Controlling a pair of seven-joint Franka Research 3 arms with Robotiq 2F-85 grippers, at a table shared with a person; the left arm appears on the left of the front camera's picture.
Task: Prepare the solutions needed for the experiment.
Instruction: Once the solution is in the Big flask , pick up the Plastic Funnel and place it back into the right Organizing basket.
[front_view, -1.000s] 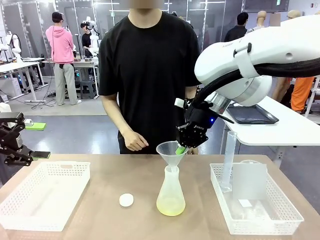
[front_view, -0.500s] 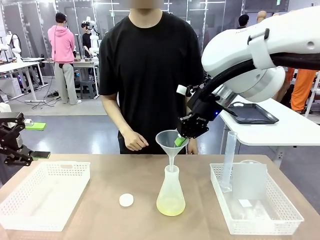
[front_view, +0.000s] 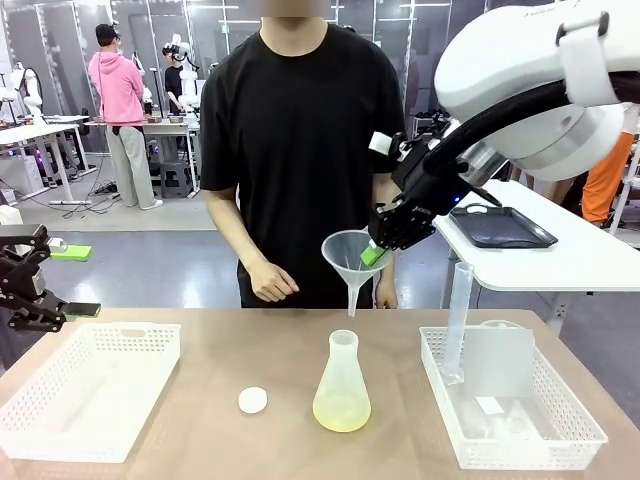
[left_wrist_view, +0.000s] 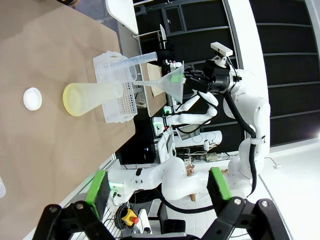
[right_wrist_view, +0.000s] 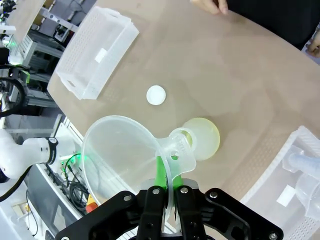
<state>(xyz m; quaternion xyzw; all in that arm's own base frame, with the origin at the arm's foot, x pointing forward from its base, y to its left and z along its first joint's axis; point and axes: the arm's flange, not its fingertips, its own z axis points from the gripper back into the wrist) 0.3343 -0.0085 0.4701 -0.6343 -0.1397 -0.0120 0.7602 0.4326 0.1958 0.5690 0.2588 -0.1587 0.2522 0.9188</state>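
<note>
Front view: solutions (front_view: 341, 412) sloshy, light; grab flask (front_view: 341, 380) neck imo
R gripper (front_view: 378, 252): pinching funnel (front_view: 345, 250) rim
L gripper (left_wrist_view: 157, 192): wide, empty

Mid-table: clear conical flask (front_view: 342, 375), pale yellow-green solutions (front_view: 341, 412) inside; white round cap (front_view: 253, 400) just L; white mesh basket (front_view: 110, 328) far L; 2nd white basket (front_view: 530, 456) R w/ clear cylinder (front_view: 458, 320) in it; clear funnel (front_view: 347, 256) above flask.
</note>
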